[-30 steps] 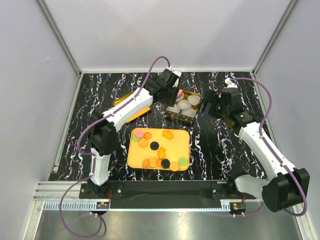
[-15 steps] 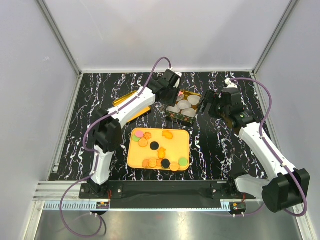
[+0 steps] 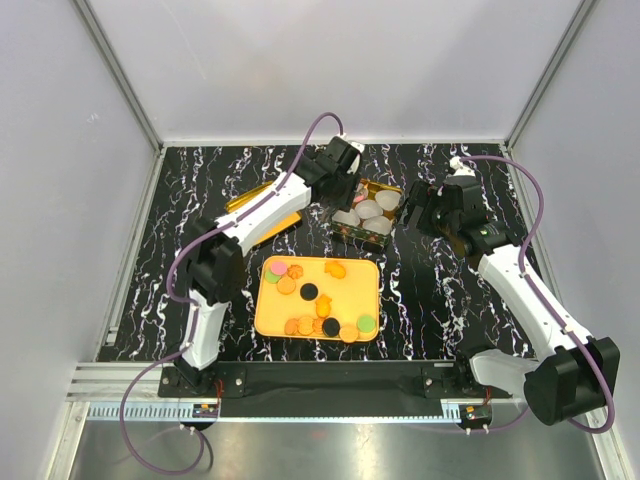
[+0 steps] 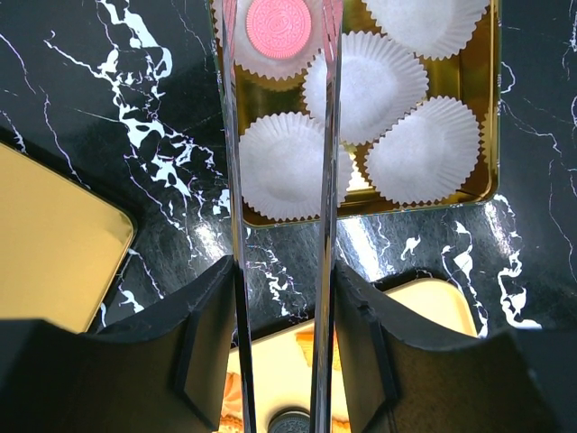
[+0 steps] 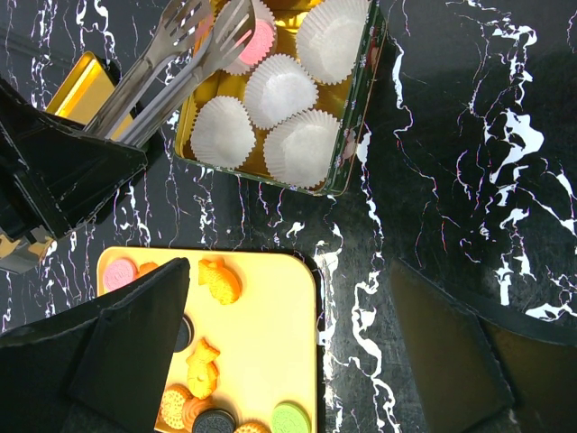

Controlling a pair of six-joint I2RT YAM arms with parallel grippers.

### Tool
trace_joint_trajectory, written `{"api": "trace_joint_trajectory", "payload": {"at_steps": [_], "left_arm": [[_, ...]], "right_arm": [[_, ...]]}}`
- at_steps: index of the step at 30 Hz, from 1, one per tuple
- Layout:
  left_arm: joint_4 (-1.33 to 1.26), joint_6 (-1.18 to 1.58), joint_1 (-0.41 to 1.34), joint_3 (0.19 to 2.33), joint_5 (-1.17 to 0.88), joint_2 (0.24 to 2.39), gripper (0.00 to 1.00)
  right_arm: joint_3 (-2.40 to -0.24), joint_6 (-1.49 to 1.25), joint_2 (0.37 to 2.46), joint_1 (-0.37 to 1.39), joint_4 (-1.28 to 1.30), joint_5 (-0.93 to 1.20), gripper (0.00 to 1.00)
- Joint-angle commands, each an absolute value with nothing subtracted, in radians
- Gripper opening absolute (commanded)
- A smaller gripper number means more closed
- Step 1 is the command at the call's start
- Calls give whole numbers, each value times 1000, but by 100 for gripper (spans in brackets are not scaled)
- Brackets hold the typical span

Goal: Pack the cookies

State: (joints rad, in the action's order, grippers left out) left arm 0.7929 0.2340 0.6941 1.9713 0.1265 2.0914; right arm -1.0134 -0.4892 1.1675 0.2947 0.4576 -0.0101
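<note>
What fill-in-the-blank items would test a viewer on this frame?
The cookie between the tongs' tips is ___. The tin holds ___ white paper cups. The right gripper is ___, holding nothing. The other cookies lie on the yellow ___.
Missing: pink; five; open; tray.

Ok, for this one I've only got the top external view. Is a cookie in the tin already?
Observer: Yes. The left wrist view shows one pink cookie lying in a paper cup in a corner of the tin.
Operator: Is it gripped?
Observer: It seems not. The tongs have a blade on either side of it, with narrow gaps showing.
Operator: And the rest of the tin?
Observer: Four empty cups, clear in the right wrist view.
</note>
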Motion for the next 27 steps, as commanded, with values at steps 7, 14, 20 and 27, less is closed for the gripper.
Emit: {"api": "trace_joint_trajectory", "payload": {"at_steps": [7, 14, 20, 27], "left_arm": [[764, 232, 693, 1909, 77, 1806, 48], [772, 230, 699, 1633, 78, 1528, 49], [821, 242, 742, 1421, 77, 1342, 49], [828, 319, 851, 1241, 61, 1229, 49]], "right_arm": [[-1031, -469, 1154, 301, 430, -23, 100], [-1031, -468, 1160, 301, 431, -20, 100], [-1025, -465, 1163, 302, 428, -23, 100], [-1022, -466, 1172, 301, 423, -25, 100]]}}
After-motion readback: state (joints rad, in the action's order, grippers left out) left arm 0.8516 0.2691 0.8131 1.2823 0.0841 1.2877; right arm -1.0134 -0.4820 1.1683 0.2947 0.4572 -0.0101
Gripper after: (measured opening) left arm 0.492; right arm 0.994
